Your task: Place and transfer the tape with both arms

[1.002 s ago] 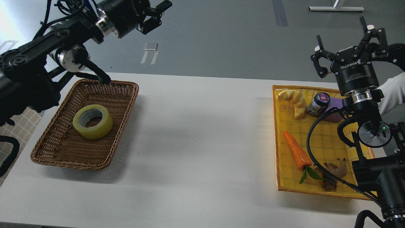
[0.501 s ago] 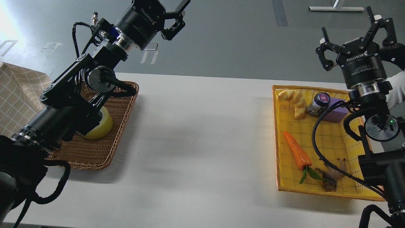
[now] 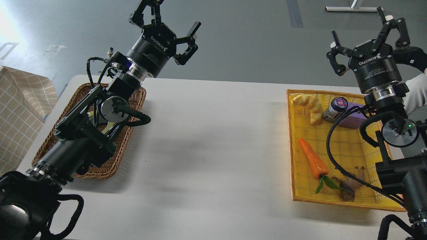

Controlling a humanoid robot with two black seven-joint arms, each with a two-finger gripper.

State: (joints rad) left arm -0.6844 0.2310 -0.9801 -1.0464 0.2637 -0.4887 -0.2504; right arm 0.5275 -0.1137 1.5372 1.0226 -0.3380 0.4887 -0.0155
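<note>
The yellow tape (image 3: 107, 126) lies in the brown wicker basket (image 3: 110, 170) at the table's left. Only a sliver of it shows between the links of my left arm, which stretches over the basket. My left gripper (image 3: 166, 23) is raised above the basket's far edge, past the table's back edge, with its fingers spread open and empty. My right gripper (image 3: 365, 30) is raised above the far end of the yellow basket (image 3: 290, 150), with its fingers spread open and empty. Both grippers are well above the table.
The yellow basket holds a carrot (image 3: 312, 160), a bread piece (image 3: 311, 107), a small jar (image 3: 335, 109), a purple block (image 3: 350, 120) and a brown object (image 3: 350, 189). A checked cloth (image 3: 20, 110) lies left of the white table (image 3: 213, 140).
My left arm has swung in from the left over the wicker basket and now covers most of the tape. Its gripper has turned upward. My right gripper has shifted slightly.
</note>
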